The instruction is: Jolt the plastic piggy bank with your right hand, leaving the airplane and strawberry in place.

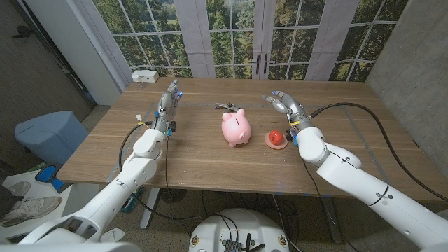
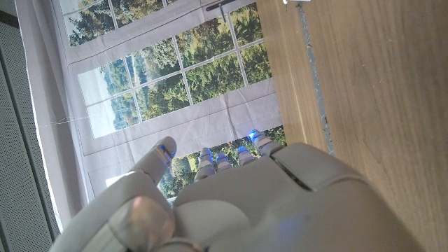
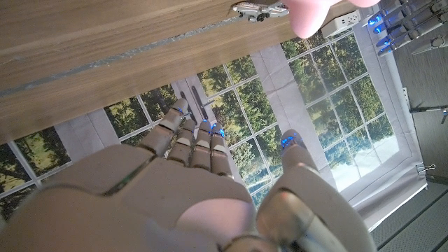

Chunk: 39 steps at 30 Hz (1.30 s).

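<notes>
— So, starting at our left: what do we have there?

— Our left hand [image 1: 168, 105] stands near the table's [image 1: 196, 161] left edge, fingers [image 2: 210, 159] straight and a little apart, thumb out to the side, holding nothing. It is well apart from the toys.

— And the middle of the table?

— First comes the airplane [image 1: 228, 107], a small grey metal-looking toy lying just behind the piggy bank [image 1: 236, 128]. The piggy bank stands upright near the table's centre, pink, smooth and rounded, with short legs.

— How do we think it will handle?

— We judge it light and hollow, stiff plastic with a glossy skin, so it should slide or rock at a modest knock. It is probably slippery to pinch, and we need no hold anyway: a short push with our fingertips against its rounded right flank, low on the body, looks best.

— Why low?

— A knock high up may tip it onto the airplane behind. Too hard a shove may send it skidding.

— And further right?

— The strawberry [image 1: 277, 137], red and bumpy-looking, sits on a small pinkish disc just beside the piggy bank's right side. That puts it between the piggy bank and our right hand [image 1: 283, 103].

— What are we doing with that hand?

— It hovers behind the strawberry, fingers [image 3: 199, 136] loosely spread and slightly curled, empty. We would have to reach in over or behind the strawberry to leave it alone.
</notes>
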Available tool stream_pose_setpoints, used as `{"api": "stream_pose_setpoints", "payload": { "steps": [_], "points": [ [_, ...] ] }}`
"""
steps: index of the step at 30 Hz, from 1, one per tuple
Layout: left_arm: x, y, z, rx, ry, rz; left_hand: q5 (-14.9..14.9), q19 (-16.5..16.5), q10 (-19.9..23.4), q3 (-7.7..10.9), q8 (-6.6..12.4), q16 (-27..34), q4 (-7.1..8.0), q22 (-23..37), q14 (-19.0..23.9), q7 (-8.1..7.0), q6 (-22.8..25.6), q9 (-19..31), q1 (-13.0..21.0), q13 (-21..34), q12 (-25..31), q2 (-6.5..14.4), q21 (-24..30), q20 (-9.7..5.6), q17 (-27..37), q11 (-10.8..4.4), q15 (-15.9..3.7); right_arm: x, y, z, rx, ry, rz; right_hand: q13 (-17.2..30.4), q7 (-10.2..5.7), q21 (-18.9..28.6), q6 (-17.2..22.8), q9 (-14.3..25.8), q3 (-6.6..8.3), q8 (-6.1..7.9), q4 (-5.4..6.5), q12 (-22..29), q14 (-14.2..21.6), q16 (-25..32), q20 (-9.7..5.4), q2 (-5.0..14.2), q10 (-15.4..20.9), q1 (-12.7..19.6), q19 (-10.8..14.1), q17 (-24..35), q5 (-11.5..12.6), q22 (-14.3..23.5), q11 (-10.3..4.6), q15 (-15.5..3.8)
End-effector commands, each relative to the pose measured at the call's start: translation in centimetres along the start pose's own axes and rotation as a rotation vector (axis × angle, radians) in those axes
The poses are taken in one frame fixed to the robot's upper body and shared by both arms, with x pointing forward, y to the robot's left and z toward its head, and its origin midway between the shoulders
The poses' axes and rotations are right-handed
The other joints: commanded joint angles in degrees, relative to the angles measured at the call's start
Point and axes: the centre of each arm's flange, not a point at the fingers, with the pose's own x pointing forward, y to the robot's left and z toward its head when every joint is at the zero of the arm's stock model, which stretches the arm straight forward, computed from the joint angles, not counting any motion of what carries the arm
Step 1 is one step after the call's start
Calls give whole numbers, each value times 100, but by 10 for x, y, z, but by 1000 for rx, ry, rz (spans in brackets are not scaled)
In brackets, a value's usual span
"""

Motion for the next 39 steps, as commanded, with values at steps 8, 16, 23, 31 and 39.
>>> {"api": "stream_pose_setpoints", "payload": {
  "steps": [8, 16, 23, 31, 39],
  "points": [
    [-7, 4, -1, -8, -6, 2, 23, 40, 29, -5, 14, 8, -42, 24, -113, 4, 44, 28, -8, 19, -2, 314, 4, -797, 6, -18, -726, -14, 19, 33, -183, 92, 53, 80, 69, -159, -244, 45, -188, -30, -17, -20, -327, -51, 315, -332, -197, -46, -239, 78, 18, 46, 17, 150],
    [-8, 6, -1, -10, -12, 1, 23, 41, 35, -10, 11, 6, -52, 24, -115, 0, 41, 29, -2, 20, -3, 317, 2, -795, 6, -27, -720, -16, 28, 43, -233, 130, 89, 116, 120, -237, -545, 53, -314, -73, 3, -54, -491, -70, 413, -497, -433, -111, -342, 111, 69, 51, 30, 221],
    [-11, 7, -1, -14, -20, 3, 24, 42, 33, -14, 11, 5, -59, 24, -112, 3, 43, 29, 2, 20, -7, 318, 0, -791, 6, 2, -715, -20, 36, 55, -298, 159, 113, 147, 202, -294, -700, 64, -406, -58, -3, -54, -601, -82, 520, -641, -590, -129, -430, 132, 116, 52, 109, 285],
    [-15, 9, -2, -22, -27, 7, 24, 46, 33, -19, 8, 5, -69, 24, -109, 16, 37, 29, 9, 20, -10, 320, -1, -791, 6, 11, -707, -18, 50, 69, -383, 218, 174, 195, 222, -432, -784, 84, -557, -4, 18, -9, -1013, -173, 703, -845, -670, -173, -741, 159, 209, 46, 97, 449],
    [-19, 13, 0, -25, -36, 11, 24, 56, 45, -23, 8, 5, -82, 23, -102, 29, 36, 30, 17, 21, -8, 319, -1, -775, 5, 27, -694, -18, 63, 81, -422, 201, 208, 211, 248, -446, -783, 90, -607, 16, 37, 13, -1126, -182, 730, -890, -665, -200, -791, 168, 238, 43, 107, 493]
  ]
}}
